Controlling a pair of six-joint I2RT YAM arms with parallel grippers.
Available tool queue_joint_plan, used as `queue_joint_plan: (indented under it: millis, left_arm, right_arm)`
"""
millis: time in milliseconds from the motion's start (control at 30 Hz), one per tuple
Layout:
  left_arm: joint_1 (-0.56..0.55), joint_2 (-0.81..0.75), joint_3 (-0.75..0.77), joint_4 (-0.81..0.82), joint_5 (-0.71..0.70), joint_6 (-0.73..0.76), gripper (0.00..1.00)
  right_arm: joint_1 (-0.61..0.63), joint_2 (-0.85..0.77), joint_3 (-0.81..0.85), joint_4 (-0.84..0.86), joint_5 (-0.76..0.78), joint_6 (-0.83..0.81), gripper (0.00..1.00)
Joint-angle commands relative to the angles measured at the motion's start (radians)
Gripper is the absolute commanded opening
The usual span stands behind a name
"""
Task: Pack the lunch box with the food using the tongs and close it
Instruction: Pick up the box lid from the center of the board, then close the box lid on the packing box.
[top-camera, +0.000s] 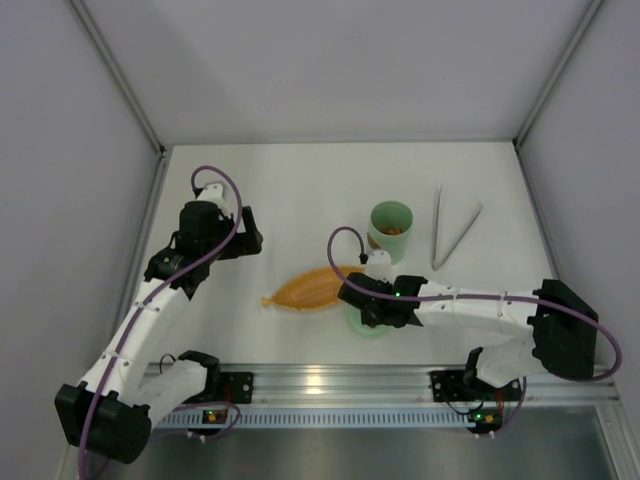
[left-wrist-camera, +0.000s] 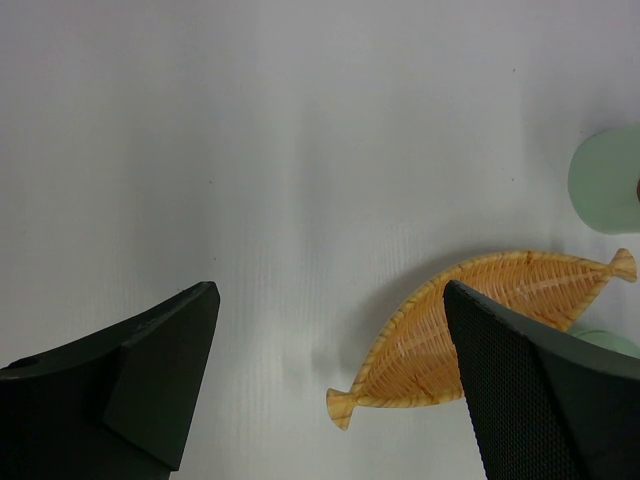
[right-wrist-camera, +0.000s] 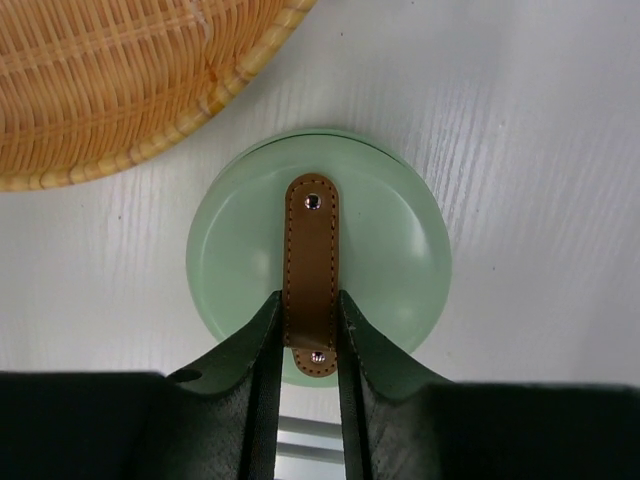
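Green lid (right-wrist-camera: 395, 235) | right gripper (right-wrist-camera: 310, 302) pinched its strap (right-wrist-camera: 312, 245) | left gripper (left-wrist-camera: 330, 295) spread apart | needed straight lift onto lunch box (top-camera: 373, 222)

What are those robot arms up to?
They're packing a lunch box. The right claw is shut on the brown handle of the green lid, which lies next to the orange dish. The cup stands open farther back with food in it. The tongs lie beside the cup, and the left claw is open, holding nothing.
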Motion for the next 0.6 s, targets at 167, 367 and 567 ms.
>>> queue_joint_plan:
  millis: [167, 367, 567]
  left_arm:
    - [-0.004, -0.006, 0.014, 0.016, -0.015, 0.0, 0.99]
    - [-0.004, -0.007, 0.014, 0.015, -0.021, 0.0, 0.99]
    - [-0.005, -0.004, 0.014, 0.015, -0.023, 0.0, 0.99]
  right_arm:
    - [0.063, -0.163, 0.138, -0.242, 0.005, -0.057, 0.07]
    - [0.059, -0.228, 0.291, -0.38, 0.109, -0.091, 0.09]
    - [-0.114, -0.191, 0.456, -0.35, 0.165, -0.241, 0.1]
